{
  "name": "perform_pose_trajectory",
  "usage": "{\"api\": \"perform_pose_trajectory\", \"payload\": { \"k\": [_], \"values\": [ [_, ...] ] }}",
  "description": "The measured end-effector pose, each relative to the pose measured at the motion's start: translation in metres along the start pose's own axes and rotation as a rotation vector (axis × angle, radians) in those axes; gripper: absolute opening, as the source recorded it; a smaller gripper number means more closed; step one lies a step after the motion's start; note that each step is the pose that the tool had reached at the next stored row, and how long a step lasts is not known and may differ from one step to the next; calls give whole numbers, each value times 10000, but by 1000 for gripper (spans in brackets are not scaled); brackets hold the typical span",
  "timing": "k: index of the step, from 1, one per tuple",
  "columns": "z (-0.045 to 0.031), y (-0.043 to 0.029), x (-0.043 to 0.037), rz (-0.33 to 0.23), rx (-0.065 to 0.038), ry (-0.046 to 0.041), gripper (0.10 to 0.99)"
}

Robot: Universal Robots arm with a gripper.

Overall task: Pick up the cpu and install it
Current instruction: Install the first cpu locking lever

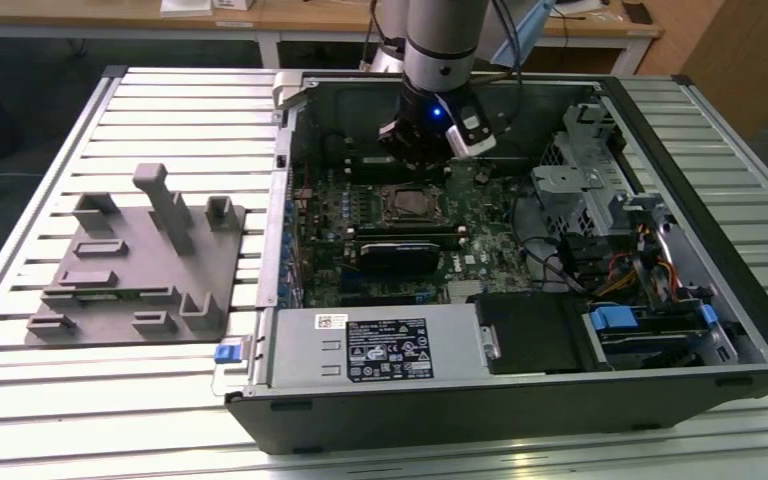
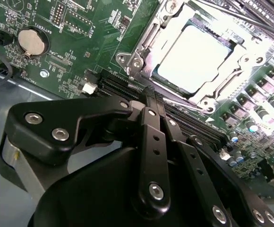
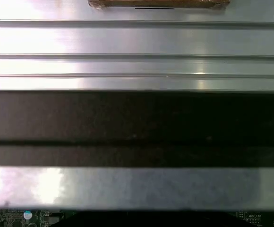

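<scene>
Hovering black linkage gripper [image 2: 149, 94] above open computer case | silvery-white square cpu [image 2: 193, 56] seated in socket just beyond fingertips | grip state: closed, empty

Slatted aluminium table [image 1: 37, 400]. Bore a grey fixture plate [image 1: 137, 265] toward the exterior view's left. Open computer case [image 1: 518, 400] stood right.

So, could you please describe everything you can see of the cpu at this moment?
The cpu is a flat square chip with a bright silvery-white metal top and a thin darker rim. In the second wrist view it lies flat inside the socket on the green motherboard, with the metal socket frame around its edges. Nothing grips it: the hand's black linkage is apart from it, nearer the camera. In the exterior view the arm hangs beyond the socket.
</scene>
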State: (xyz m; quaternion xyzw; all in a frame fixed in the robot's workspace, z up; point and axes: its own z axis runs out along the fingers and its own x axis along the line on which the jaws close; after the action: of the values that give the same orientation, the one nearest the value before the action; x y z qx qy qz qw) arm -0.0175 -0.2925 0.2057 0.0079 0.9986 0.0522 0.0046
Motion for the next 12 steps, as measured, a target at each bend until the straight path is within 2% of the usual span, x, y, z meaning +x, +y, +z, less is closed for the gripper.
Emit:
{"api": "perform_pose_trajectory", "payload": {
  "k": [5,12],
  "values": [
    [46,-5,-4,0,2,0,106],
    [33,-3,-6,0,4,-1,106]
  ]
}}
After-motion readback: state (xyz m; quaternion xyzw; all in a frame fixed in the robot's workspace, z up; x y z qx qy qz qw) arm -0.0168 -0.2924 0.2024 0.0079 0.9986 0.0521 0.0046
